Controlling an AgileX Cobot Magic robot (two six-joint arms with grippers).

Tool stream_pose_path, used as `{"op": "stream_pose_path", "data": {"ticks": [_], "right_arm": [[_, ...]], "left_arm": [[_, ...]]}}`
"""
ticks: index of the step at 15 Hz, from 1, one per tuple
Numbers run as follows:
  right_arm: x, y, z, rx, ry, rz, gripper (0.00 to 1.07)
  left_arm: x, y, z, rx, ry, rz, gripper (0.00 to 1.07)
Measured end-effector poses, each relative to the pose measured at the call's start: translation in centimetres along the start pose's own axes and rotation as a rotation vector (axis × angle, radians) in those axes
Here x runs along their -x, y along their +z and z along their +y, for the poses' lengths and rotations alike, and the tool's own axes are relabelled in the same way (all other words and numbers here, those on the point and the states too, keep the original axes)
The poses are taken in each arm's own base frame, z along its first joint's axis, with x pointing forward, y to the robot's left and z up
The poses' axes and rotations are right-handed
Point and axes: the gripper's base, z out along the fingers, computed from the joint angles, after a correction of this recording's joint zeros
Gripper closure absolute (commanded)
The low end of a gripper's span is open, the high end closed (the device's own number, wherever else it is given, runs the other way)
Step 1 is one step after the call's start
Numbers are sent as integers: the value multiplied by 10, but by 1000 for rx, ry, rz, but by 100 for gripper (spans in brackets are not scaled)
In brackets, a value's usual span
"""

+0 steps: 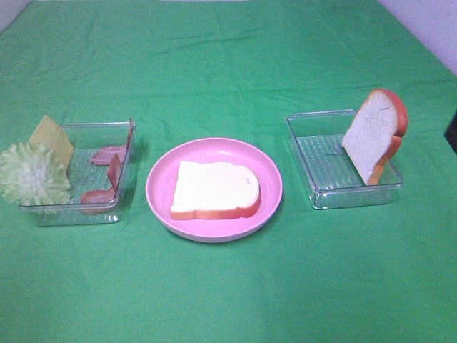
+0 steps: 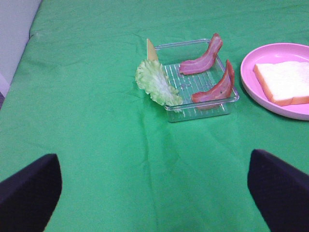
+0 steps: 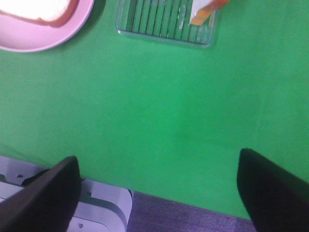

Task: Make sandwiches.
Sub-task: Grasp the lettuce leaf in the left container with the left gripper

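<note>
Plated bread slice (image 1: 214,189) (white, orange-brown crust)

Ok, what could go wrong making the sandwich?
The frilly pale green lettuce leaf hangs over the rim of the left clear plastic tray, so a nudge might drop it onto the green cloth. The white bread slice with orange-brown crust stands propped on edge in the right clear tray; a clumsy grab could topple it or drag the tray.

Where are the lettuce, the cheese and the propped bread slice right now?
lettuce (image 1: 30,175), exterior high view, middle of the frilly leaf.
cheese (image 1: 53,138), exterior high view, middle of its yellow face.
propped bread slice (image 1: 370,134), exterior high view, middle of its white face.
</note>
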Motion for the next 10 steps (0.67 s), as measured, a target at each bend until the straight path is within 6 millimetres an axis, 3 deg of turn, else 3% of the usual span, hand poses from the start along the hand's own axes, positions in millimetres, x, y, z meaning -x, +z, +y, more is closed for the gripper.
{"op": "stream_pose_path", "data": {"ticks": [6, 10], "right_arm": [[-101, -19, -3, 20, 14, -222, 27], [-140, -16, -4, 14, -42, -403, 27]], "left_arm": [[0, 0, 0, 0, 0, 0, 4], [0, 0, 0, 0, 0, 0, 4]]}}
